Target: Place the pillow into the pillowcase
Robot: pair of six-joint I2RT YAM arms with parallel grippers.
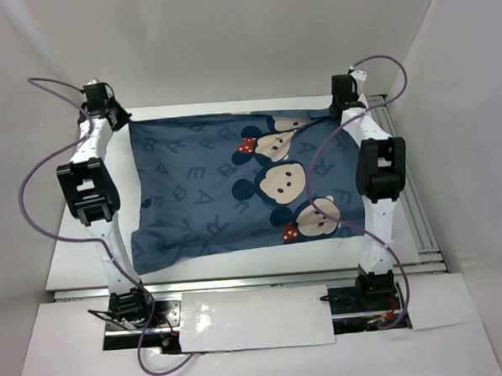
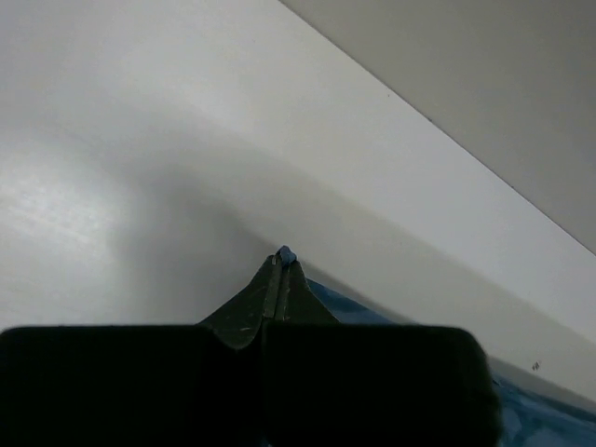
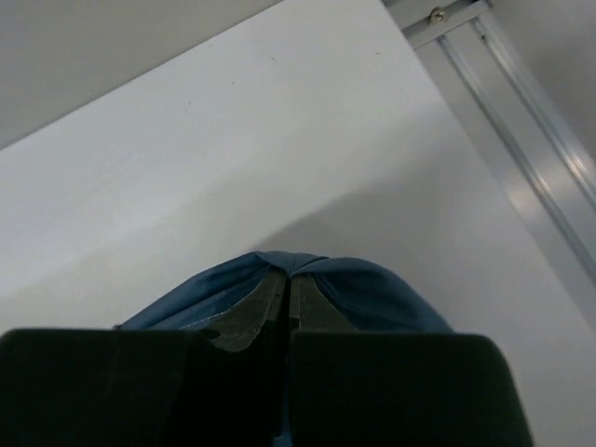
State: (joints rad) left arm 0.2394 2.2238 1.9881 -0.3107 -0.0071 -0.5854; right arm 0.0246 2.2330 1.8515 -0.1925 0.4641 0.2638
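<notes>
The blue pillowcase (image 1: 201, 191), printed with letters and three mouse faces, lies spread across the table and looks fairly flat. No white pillow shows anywhere. My left gripper (image 1: 117, 119) is at the pillowcase's far left corner. In the left wrist view it (image 2: 281, 257) is shut on a small tip of blue fabric (image 2: 372, 312). My right gripper (image 1: 345, 105) is at the far right corner. In the right wrist view it (image 3: 289, 276) is shut, with the blue cloth (image 3: 382, 289) bunched around its fingers.
White enclosure walls stand close behind and on both sides. An aluminium rail (image 1: 421, 221) runs along the table's right edge, also in the right wrist view (image 3: 521, 140). Purple cables (image 1: 32, 191) loop off both arms. A white board (image 1: 258, 316) lies at the front.
</notes>
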